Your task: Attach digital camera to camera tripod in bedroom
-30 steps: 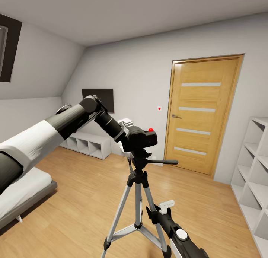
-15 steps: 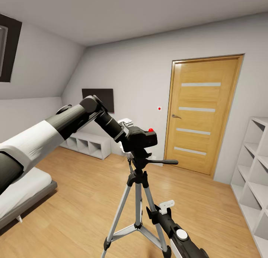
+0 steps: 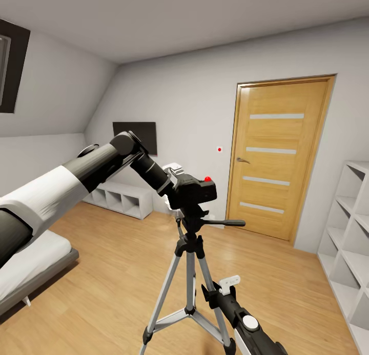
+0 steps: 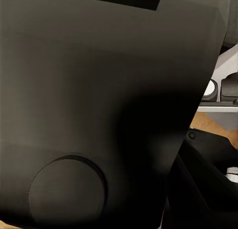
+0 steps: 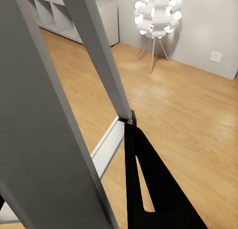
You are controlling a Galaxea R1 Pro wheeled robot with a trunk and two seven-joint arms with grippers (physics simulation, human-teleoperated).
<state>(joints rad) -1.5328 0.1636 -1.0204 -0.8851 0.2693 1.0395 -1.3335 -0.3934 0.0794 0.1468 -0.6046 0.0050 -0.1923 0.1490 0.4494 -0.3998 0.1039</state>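
The black digital camera (image 3: 195, 191), with its red button (image 3: 207, 179) on top, sits on the black pan head of the camera tripod (image 3: 190, 252) in the middle of the bedroom. My left gripper (image 3: 174, 183) reaches in from the left and is shut on the camera's near side. In the left wrist view the camera's dark body (image 4: 99, 100) is pressed right up to the lens. My right gripper (image 3: 215, 292) hangs low beside the tripod's right leg; its fingers are too hidden to judge. The right wrist view looks past a silver tripod leg (image 5: 99, 50) and the gripper's own black finger (image 5: 148, 189).
An oak door (image 3: 279, 155) stands behind the tripod. White cube shelves (image 3: 348, 242) line the right wall and a low white shelf (image 3: 120, 199) the far left wall. A bed (image 3: 25, 268) is at the left. A white floor lamp (image 5: 156, 16) stands on the wood floor.
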